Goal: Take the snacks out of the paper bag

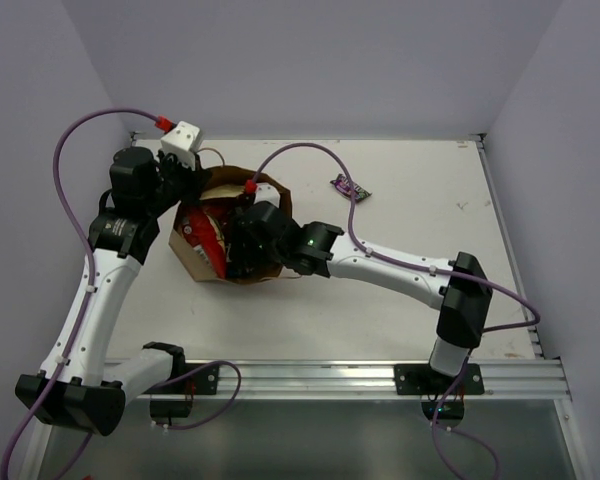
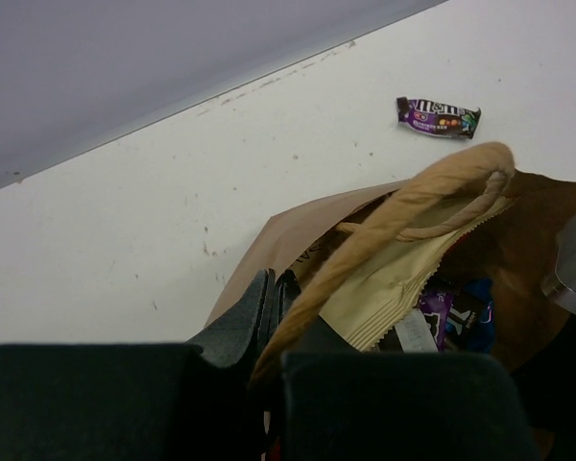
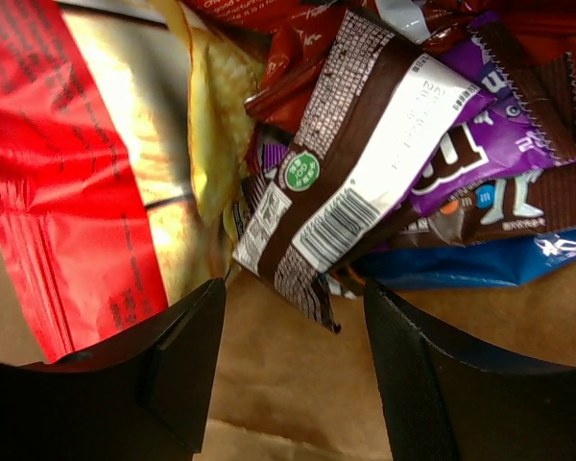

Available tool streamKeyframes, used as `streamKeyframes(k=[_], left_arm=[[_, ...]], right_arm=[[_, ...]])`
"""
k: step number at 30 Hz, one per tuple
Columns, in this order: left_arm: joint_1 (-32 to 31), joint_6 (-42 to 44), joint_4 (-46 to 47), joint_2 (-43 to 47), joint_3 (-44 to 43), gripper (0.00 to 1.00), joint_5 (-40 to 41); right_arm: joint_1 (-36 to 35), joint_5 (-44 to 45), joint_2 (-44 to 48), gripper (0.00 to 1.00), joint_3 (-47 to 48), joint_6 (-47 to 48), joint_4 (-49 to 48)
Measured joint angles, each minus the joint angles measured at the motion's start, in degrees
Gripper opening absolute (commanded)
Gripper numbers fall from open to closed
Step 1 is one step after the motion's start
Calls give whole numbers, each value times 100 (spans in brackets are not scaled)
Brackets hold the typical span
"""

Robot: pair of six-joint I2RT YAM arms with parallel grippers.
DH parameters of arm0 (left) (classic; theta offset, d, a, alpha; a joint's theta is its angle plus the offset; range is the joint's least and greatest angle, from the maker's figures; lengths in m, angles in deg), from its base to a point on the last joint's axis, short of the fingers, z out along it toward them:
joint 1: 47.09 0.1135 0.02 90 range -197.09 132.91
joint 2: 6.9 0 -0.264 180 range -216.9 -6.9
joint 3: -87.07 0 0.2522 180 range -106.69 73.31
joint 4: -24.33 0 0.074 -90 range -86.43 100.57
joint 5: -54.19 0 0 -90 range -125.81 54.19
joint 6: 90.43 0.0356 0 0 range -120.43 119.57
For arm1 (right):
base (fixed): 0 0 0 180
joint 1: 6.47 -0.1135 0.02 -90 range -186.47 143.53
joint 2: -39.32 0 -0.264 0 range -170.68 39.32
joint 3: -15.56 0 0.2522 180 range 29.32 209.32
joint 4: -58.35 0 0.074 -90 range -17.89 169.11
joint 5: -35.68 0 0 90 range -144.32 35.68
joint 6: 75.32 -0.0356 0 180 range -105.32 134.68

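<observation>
Right claw (image 3: 293,290) closing by candy packet (image 3: 365,163), overhead paper bag (image 1: 278,192) hides both

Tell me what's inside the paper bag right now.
In the paper bag: a red chip bag, a brown candy packet with a barcode, a purple M&M's packet, a blue bag underneath. Anything below that pile is covered.

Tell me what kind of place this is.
Probably a robot test cell, not a home: white tabletop boxed by plain lilac walls, silver aluminium rail bolted along its near edge.
</observation>
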Motion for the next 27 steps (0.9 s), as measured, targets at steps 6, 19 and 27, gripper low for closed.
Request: streamKeyframes(k=[6,19,27], left_arm=[[0,-17,7,17,33,0,-4],[-2,-17,24,59,94,0,-11],[-2,-28,26,59,94,0,118]], right_arm=[[0,96,-254,51,24,-214,-122],[4,144,-234,0,-55,11,-365],[76,-105,1047,0,-131,828,-374]])
